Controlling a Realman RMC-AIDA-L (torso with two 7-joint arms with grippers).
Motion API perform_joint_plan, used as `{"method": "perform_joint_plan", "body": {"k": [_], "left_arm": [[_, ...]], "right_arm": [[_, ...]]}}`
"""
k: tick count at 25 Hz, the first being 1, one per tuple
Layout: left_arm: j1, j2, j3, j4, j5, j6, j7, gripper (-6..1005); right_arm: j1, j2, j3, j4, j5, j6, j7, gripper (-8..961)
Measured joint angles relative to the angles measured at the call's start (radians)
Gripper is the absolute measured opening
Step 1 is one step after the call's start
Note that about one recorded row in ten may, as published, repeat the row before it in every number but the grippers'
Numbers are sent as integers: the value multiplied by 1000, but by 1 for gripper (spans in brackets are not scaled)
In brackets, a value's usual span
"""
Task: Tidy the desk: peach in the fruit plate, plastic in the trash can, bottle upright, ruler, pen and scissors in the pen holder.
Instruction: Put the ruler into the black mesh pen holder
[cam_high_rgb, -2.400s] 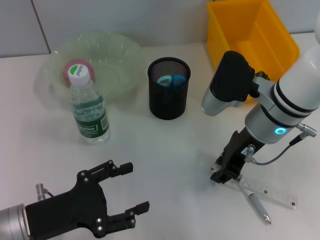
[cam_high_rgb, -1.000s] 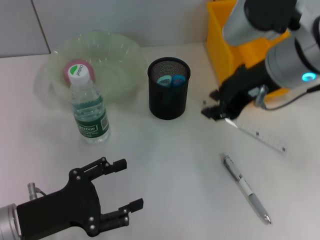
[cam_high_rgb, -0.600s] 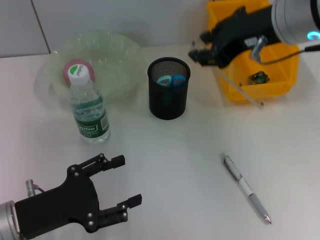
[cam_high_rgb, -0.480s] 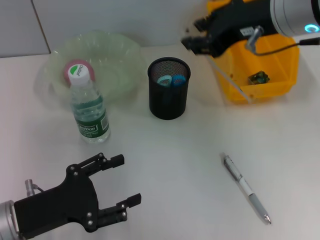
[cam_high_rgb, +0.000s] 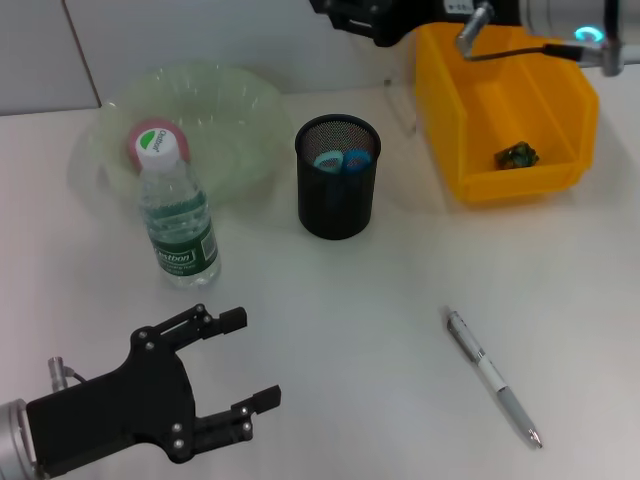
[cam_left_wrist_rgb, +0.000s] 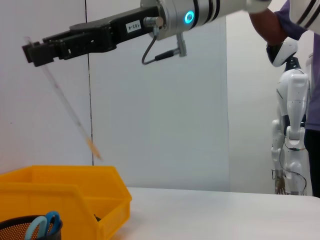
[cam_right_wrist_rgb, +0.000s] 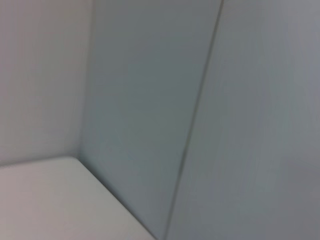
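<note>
White bench (cam_high_rgb: 330, 330) before you: the right gripper (cam_left_wrist_rgb: 33, 51), raised high by the far edge, is clamped on one end of the clear ruler (cam_left_wrist_rgb: 67, 111), which hangs slanting above the yellow bin (cam_high_rgb: 505, 100). Mid-bench stands the pen holder (cam_high_rgb: 338, 176), scissors (cam_high_rgb: 337, 160) inside; the pen (cam_high_rgb: 493, 376) lies toward your near right corner. Your left gripper (cam_high_rgb: 235, 372) hovers spread wide at the near left corner.

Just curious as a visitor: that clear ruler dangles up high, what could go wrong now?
The right claw pinches the ruler by one end, hanging tilted, so it may slip or swing. The pen holder has a narrow mouth, with scissors already inside; the ruler could miss or tip it. The left claw is parked open.
</note>
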Motion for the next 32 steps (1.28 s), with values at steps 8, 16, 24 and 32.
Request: {"method": "perform_joint_plan", "body": {"k": [8, 16, 24, 32], "left_arm": [[7, 0, 0, 0, 0, 2, 0, 796], [12, 0, 3, 0, 0, 2, 0, 796], [13, 0, 0, 0, 0, 4, 0, 796], [15, 0, -1, -9, 0, 11, 11, 796]], "right_arm": [[-24, 0, -15, 186, 333, 107, -356, 375], [-59, 1, -7, 325, 669, 137, -744, 375], [-61, 0, -18, 499, 953, 105, -1051, 375], [-33, -1, -19, 728, 1198, -1, -1300, 375]]}}
